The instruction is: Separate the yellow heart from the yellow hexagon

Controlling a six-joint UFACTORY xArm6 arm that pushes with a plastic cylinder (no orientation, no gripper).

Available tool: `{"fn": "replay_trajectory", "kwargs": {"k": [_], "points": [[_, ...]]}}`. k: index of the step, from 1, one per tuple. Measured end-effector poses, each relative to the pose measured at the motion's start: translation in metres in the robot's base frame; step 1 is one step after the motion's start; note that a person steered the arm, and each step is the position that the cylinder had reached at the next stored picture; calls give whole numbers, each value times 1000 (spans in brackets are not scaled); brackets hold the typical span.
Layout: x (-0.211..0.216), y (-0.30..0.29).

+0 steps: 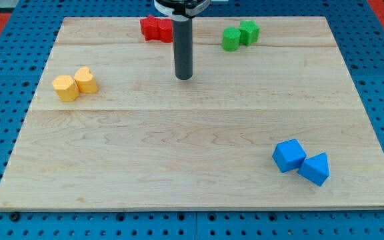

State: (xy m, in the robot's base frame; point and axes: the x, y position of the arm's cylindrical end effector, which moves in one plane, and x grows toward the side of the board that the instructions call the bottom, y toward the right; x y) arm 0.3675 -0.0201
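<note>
Two yellow blocks sit touching at the view's left. The left one (65,87) looks like the hexagon; the right one (85,80) looks like the heart, though shapes are hard to make out. My tip (183,77) is on the board at the upper middle, well to the right of the yellow pair and apart from them.
Two red blocks (156,29) lie at the view's top, just up and left of the rod. Two green blocks (239,35) sit at the top right. A blue cube (289,155) and a blue triangular block (314,168) touch at the bottom right. The wooden board (192,187) lies on a blue pegboard.
</note>
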Motion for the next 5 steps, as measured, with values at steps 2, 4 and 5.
{"fn": "replay_trajectory", "kwargs": {"k": [2,4,5], "points": [[39,-74],[37,-112],[28,-142]]}}
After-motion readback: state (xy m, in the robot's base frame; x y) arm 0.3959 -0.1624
